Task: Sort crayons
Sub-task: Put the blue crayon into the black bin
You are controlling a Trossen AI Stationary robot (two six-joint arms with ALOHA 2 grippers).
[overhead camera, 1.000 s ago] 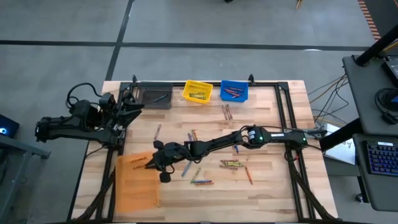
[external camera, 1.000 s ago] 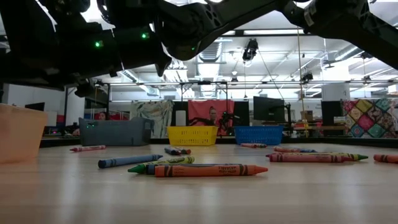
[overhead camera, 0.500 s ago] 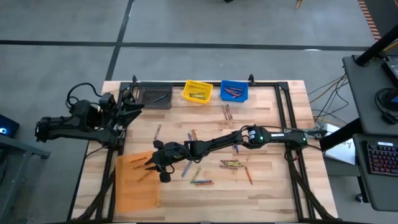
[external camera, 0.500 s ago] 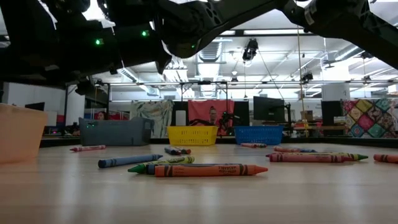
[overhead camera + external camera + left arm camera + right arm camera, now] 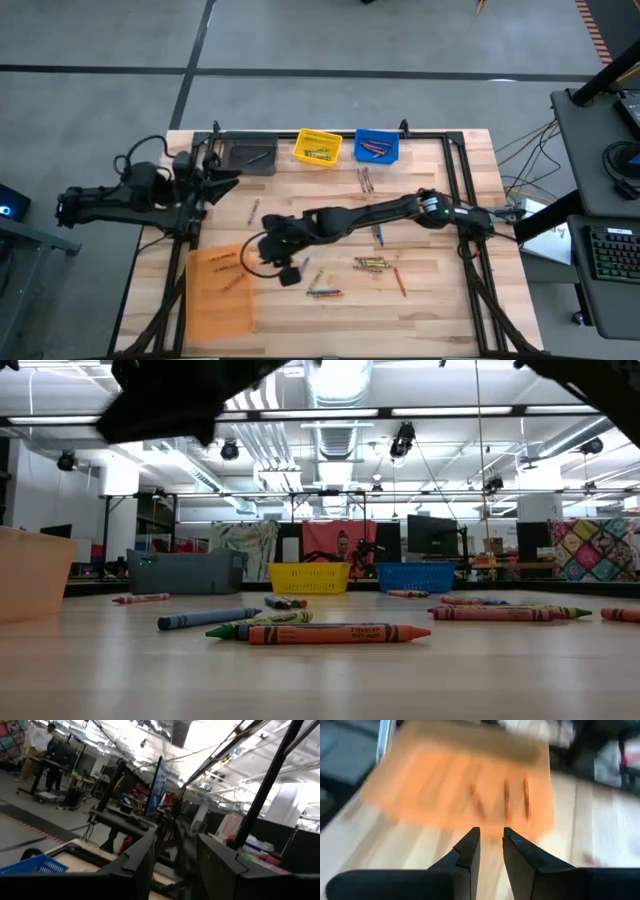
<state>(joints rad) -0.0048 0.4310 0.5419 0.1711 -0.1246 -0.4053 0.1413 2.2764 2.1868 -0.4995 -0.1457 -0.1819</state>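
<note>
Pulled right gripper (image 5: 490, 847) back from orange bin (image 5: 220, 290), fingers narrowly parted and empty; orange crayon (image 5: 507, 800) seemingly delivered; left gripper (image 5: 175, 865) parked open

The right hand (image 5: 262, 250) has pulled back rightward from over the orange bin (image 5: 220, 300), and the low view's upper left has cleared.

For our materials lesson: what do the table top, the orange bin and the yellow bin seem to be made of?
Table top: wood, probably butcher-block, pale planks with visible grain and a smooth finish. Orange bin: likely translucent plastic, since crayons inside show through its walls. Yellow bin: seemingly opaque plastic with slotted, basket-like sides.
</note>
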